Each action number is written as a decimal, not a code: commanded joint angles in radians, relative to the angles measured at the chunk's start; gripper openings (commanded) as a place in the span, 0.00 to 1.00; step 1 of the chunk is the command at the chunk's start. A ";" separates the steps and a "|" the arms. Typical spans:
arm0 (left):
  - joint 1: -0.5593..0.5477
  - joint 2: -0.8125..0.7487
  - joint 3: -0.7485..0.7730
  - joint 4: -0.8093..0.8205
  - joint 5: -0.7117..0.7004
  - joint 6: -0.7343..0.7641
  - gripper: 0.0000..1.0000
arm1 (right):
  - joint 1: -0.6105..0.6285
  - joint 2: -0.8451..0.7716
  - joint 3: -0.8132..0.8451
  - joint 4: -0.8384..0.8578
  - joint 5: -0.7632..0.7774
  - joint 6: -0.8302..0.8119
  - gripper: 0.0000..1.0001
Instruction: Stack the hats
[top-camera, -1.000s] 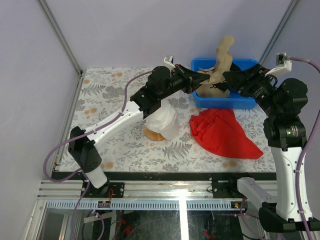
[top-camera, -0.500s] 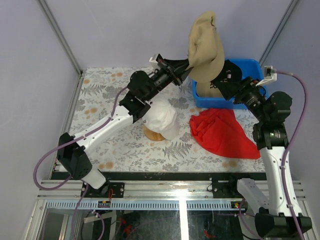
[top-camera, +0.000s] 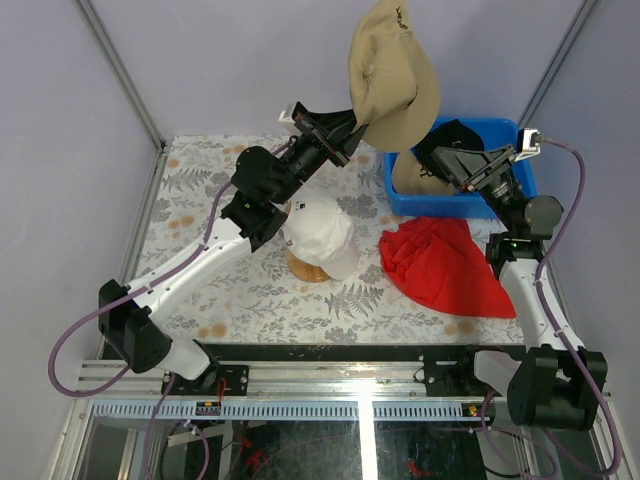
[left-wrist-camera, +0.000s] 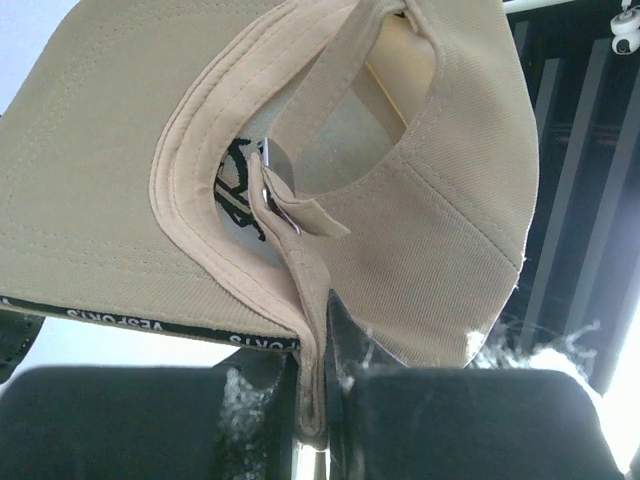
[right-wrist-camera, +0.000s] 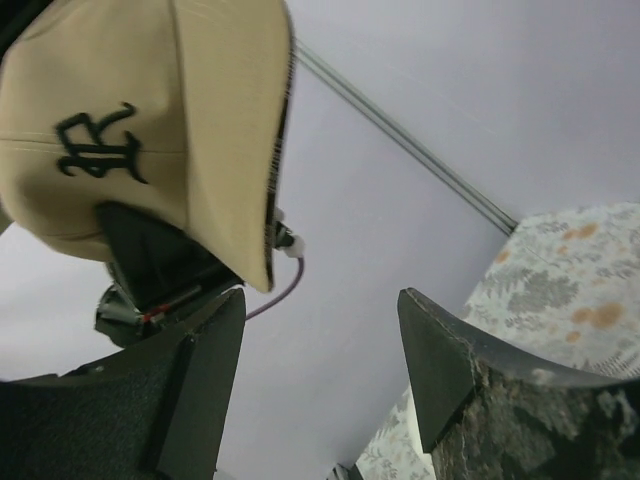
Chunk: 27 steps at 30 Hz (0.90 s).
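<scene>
My left gripper is shut on the back edge of a tan cap and holds it high above the table, left of the blue bin. In the left wrist view the cap's rim seam is pinched between my fingers. A white cap sits on the wooden stand mid-table. A second tan cap lies in the bin. My right gripper is open and empty over the bin, pointing up at the held cap; its gap is empty. The black cap lies in the bin too.
The blue bin stands at the back right. A red cloth lies crumpled in front of it. The floral table cover runs to the metal rail at the near edge. Frame posts rise at the back corners.
My left arm has lifted the tan cap up out of the bin and leftward. My right gripper has come off the cap and now points upward, open.
</scene>
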 joint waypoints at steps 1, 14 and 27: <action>0.008 -0.009 0.001 0.043 -0.017 -0.026 0.00 | 0.000 0.038 0.021 0.311 -0.013 0.143 0.70; 0.005 0.015 0.022 0.022 -0.014 -0.022 0.00 | 0.102 0.137 0.124 0.327 0.021 0.101 0.72; 0.012 0.000 -0.026 0.040 -0.029 -0.047 0.00 | 0.190 0.256 0.257 0.313 0.047 0.061 0.26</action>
